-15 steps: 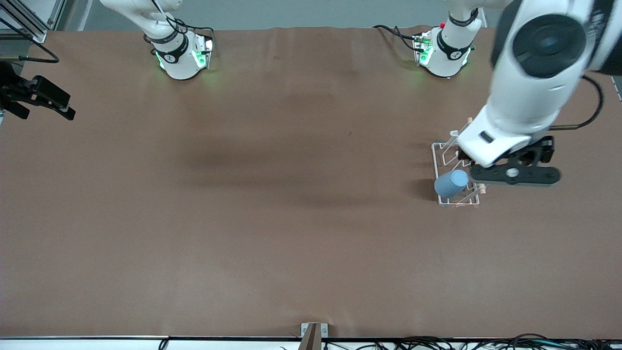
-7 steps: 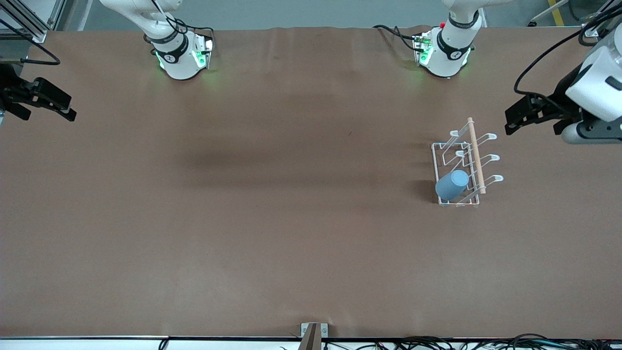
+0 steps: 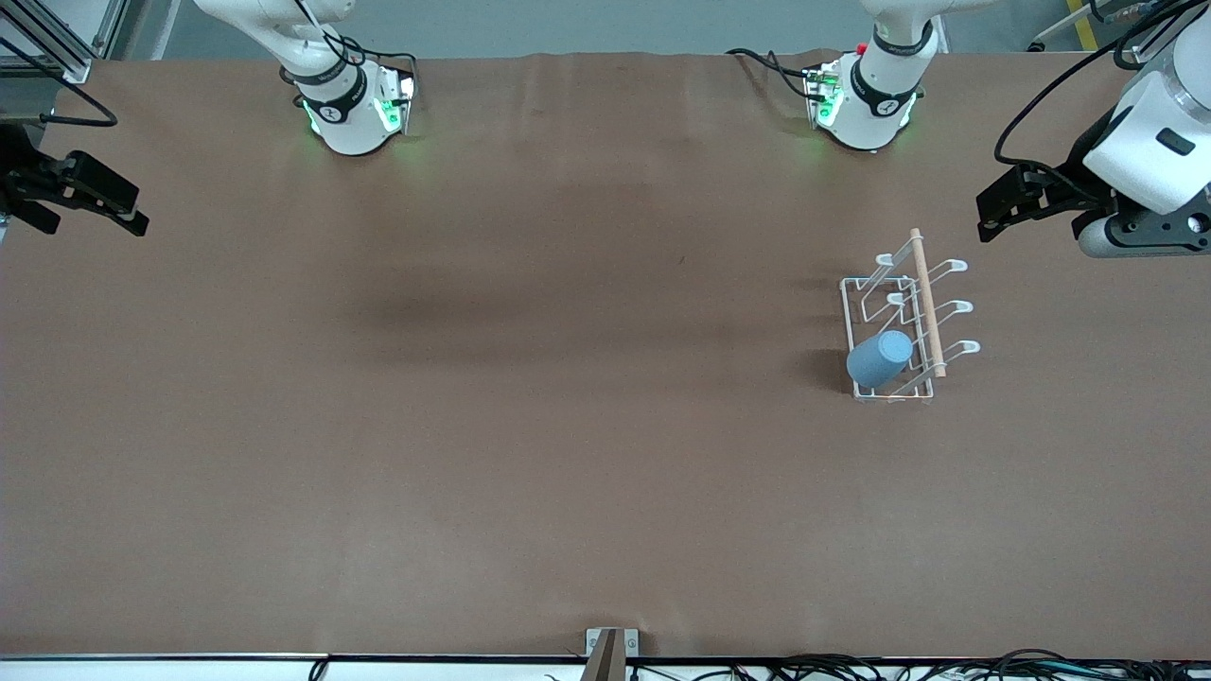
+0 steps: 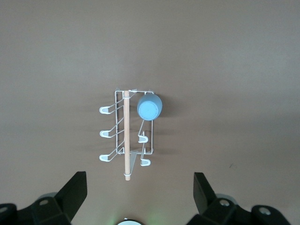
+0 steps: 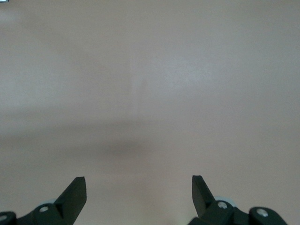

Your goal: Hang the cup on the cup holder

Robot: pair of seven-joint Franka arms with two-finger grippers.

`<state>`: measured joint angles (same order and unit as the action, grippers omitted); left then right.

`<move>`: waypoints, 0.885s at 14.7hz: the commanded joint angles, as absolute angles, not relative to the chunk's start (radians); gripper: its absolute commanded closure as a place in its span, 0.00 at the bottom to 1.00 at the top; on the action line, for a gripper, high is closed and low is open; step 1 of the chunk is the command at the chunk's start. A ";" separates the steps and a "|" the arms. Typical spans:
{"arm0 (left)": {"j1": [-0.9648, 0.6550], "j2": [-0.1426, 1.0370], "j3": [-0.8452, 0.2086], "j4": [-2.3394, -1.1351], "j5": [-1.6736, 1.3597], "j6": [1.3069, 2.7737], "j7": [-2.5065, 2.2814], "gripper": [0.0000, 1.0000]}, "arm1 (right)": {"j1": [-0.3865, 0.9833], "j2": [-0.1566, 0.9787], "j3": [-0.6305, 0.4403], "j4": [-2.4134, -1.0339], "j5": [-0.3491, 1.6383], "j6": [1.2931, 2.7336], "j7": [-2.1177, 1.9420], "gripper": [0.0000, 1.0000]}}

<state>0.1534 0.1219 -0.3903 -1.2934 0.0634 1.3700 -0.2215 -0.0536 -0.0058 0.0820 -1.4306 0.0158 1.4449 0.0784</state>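
Note:
The light-blue cup (image 3: 879, 358) hangs upside down on a prong of the white wire cup holder (image 3: 863, 284), at the holder's end nearer the front camera. The holder has a wooden rod (image 3: 926, 301) along its top. Both also show in the left wrist view: the cup (image 4: 149, 107) and the holder (image 4: 121, 93). My left gripper (image 3: 1005, 201) is open and empty, raised near the left arm's end of the table, apart from the holder; its open fingers frame the left wrist view (image 4: 138, 194). My right gripper (image 3: 90, 197) is open and empty at the right arm's end, waiting (image 5: 138, 194).
The brown table (image 3: 530, 397) carries only the holder. The arm bases (image 3: 350, 109) stand along the table's edge away from the front camera. Cables and a bracket (image 3: 610, 648) lie at the table's edge nearest the camera.
My left arm has pulled up and away from the cup holder toward its end of the table, leaving the cup on the prong. The right arm has not moved.

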 commanded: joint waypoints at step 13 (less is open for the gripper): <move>-0.012 -0.140 -0.121 -1.651 -0.014 1.503 -0.133 0.00 | -0.077 -0.014 0.091 -1.440 0.023 1.462 0.087 0.01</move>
<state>-0.0148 -0.0756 -0.1319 -1.5712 0.0155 1.4685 -0.1388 -0.0595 -0.0057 0.0804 -1.4306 0.0158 1.4533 0.0784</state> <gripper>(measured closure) 0.000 0.004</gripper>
